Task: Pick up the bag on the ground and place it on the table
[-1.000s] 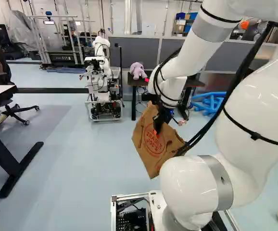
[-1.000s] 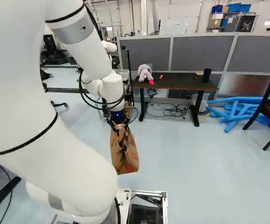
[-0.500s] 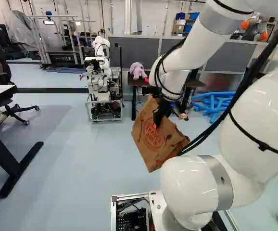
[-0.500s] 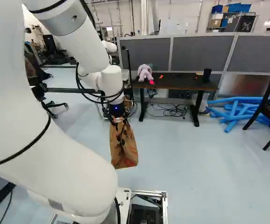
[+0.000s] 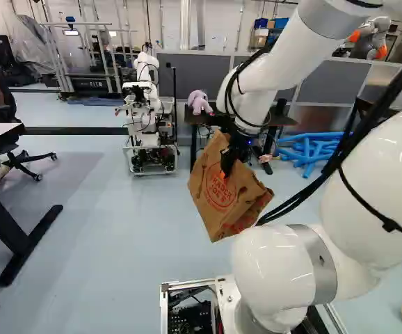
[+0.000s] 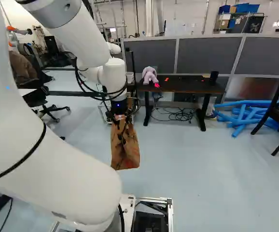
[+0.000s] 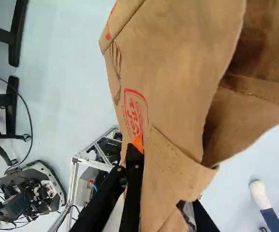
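white arm (image 6: 57, 179) — blue light (image 6: 118, 105), perhaps

Dark surface (image 6: 190, 85): purple plush toy (image 6: 149, 75), pink item (image 6: 157, 85) just beside it, small red item (image 6: 166, 79), black cup (image 6: 214, 78). Floor (image 6: 202, 164): blue tubes (image 6: 245, 115), tangled cables (image 6: 179, 115).

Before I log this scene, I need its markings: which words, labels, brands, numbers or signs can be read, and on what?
Paper bag: red brand print, which I don't read out.
Black machine base, back of the left base view: pale lettering, too small to read.
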